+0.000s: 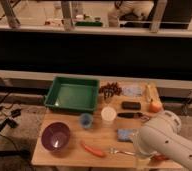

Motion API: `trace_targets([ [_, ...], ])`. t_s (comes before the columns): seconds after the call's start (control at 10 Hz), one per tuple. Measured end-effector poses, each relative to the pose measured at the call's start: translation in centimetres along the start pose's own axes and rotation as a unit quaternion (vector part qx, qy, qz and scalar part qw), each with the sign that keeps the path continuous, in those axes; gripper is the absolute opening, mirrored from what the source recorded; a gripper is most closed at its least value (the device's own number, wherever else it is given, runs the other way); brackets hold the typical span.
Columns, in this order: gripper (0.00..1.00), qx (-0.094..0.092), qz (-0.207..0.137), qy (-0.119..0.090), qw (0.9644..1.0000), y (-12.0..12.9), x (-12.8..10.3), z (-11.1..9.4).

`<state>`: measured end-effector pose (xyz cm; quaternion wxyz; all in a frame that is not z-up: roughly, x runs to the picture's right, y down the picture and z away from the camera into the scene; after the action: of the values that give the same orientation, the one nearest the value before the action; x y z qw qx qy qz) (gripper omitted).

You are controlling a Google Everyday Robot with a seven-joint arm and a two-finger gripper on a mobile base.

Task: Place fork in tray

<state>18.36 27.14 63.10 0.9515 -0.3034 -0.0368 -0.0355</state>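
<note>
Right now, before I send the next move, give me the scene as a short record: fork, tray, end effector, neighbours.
fork: flat on the table near its front edge, outside the tray
tray: green, back left, nothing seen in it
end effector: well above the table at front right, beside the fork's right end
fork neighbours: orange carrot-shaped item to its left, blue sponge behind it
</note>
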Motion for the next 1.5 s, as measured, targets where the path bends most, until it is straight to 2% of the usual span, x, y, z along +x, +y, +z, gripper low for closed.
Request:
trace_targets([
  [0.4,0.8,0.004,-0.007,0.003,1.0,0.4,-0.6,1.3],
  [0.7,0.8,0.004,0.0,-0.004,1.0,0.8,-0.7,4.1],
  [1.0,0.8,-0.009,0.044,-0.006,0.999,1.4,-0.8,6.6],
  [1.3,0.8,-0.036,0.055,-0.017,0.9977,2.3,-1.4,8.7],
  [1.5,0.8,-0.046,0.052,-0.024,0.9973,2.5,-2.1,9.5],
])
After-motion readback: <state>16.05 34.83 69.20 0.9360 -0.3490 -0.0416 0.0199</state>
